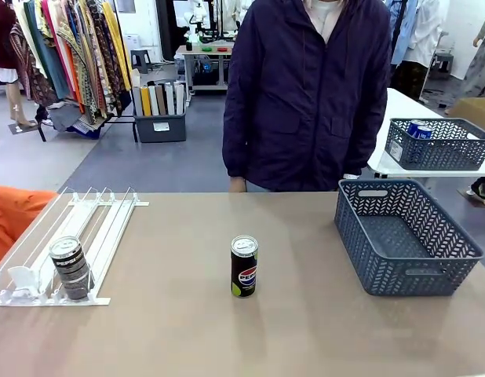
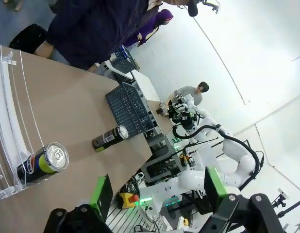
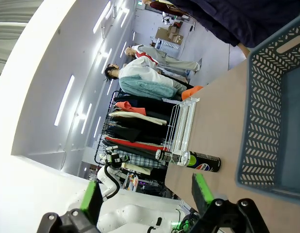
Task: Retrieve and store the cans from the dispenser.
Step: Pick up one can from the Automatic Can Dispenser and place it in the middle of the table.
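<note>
Cans: you've two, black, silver-topped. One can [image 1: 244, 267] stands upright on the counter [image 1: 344, 330], one can [image 1: 71, 269] in the white rail dispenser [image 1: 113, 232]; left gripper [image 2: 157, 190] and right gripper [image 3: 145, 195] are spread.

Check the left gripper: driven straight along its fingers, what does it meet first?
Looks free nearby. The left gripper points along the near edge of the table; the upright can and basket sit off to one side. Farther on maybe the right arm; depth unclear.

You can read "PEPSI" across its round logo on the black can [image 1: 244, 267] standing in the middle of the front view. The right wrist view shows that logo on it too. The white label [image 1: 395, 149] on the far basket [image 1: 443, 153] is too small to read.
</note>
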`<state>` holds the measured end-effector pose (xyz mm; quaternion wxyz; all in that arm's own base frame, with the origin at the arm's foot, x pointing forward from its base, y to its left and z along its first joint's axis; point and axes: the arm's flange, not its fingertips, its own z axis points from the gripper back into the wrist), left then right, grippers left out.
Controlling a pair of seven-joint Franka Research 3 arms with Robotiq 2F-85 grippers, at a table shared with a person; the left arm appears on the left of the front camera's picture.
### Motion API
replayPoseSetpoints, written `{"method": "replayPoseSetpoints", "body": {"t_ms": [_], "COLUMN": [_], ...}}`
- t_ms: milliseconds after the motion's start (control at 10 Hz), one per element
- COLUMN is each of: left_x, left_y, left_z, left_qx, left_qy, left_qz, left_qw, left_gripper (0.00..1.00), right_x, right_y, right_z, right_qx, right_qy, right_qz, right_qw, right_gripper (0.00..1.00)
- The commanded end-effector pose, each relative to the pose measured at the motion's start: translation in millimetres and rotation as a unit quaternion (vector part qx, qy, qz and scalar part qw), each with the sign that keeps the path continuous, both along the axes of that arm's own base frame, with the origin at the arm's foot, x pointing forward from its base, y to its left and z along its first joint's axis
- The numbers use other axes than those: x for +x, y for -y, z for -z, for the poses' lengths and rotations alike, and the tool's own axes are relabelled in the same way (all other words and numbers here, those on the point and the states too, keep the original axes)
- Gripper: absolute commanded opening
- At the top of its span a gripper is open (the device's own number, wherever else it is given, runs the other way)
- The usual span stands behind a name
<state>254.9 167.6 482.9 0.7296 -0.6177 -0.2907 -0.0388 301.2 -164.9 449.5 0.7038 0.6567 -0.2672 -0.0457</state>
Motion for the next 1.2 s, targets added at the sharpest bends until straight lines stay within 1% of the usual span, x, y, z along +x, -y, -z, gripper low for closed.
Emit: {"method": "replayPoseSetpoints", "body": {"t_ms": [0,100,200,300,400,500,600,700,800,900,1000,1100], "left_x": [0.4,0.0,8.6,31.7,55.6,79.2,93.8,104.6,110.1,112.0,112.7,121.3], "left_y": [2.2,0.0,24.5,61.6,91.4,115.4,136.8,160.7,174.5,186.4,193.9,198.6], "left_z": [-0.2,0.0,-16.1,-31.8,-37.9,-38.9,-36.3,-30.6,-23.1,-14.8,-10.8,-11.8], "left_qx": [-0.006,0.0,0.104,0.237,0.34,0.405,0.46,0.516,0.592,0.641,0.659,0.647], "left_qy": [0.015,0.0,-0.071,-0.123,-0.206,-0.268,-0.314,-0.31,-0.312,-0.316,-0.309,-0.274], "left_qz": [0.001,0.0,0.02,0.07,0.063,0.043,-0.013,-0.008,-0.017,0.012,0.03,-0.027], "left_qw": [1.0,1.0,0.992,0.961,0.916,0.873,0.83,0.799,0.743,0.7,0.685,0.711], "left_gripper": [1.0,1.0,1.0,1.0,1.0,1.0,1.0,1.0,1.0,1.0,1.0,1.0], "right_x": [2.2,2.2,2.2,2.2,2.2,2.2,2.2,2.2,2.2,2.2,2.2,2.2], "right_y": [-0.8,-0.8,-0.8,-0.8,-0.8,-0.8,-0.8,-0.8,-0.8,-0.8,-0.8,-0.8], "right_z": [-4.1,-4.1,-4.1,-4.1,-4.1,-4.1,-4.1,-4.1,-4.1,-4.1,-4.1,-4.1], "right_qx": [0.004,0.004,0.004,0.004,0.004,0.004,0.004,0.004,0.004,0.004,0.004,0.004], "right_qy": [0.005,0.005,0.005,0.005,0.005,0.005,0.005,0.005,0.005,0.005,0.005,0.005], "right_qz": [0.002,0.002,0.002,0.002,0.002,0.002,0.002,0.002,0.002,0.002,0.002,0.002], "right_qw": [1.0,1.0,1.0,1.0,1.0,1.0,1.0,1.0,1.0,1.0,1.0,1.0], "right_gripper": [1.0,1.0,1.0,1.0,1.0,1.0,1.0,1.0,1.0,1.0,1.0,1.0]}}
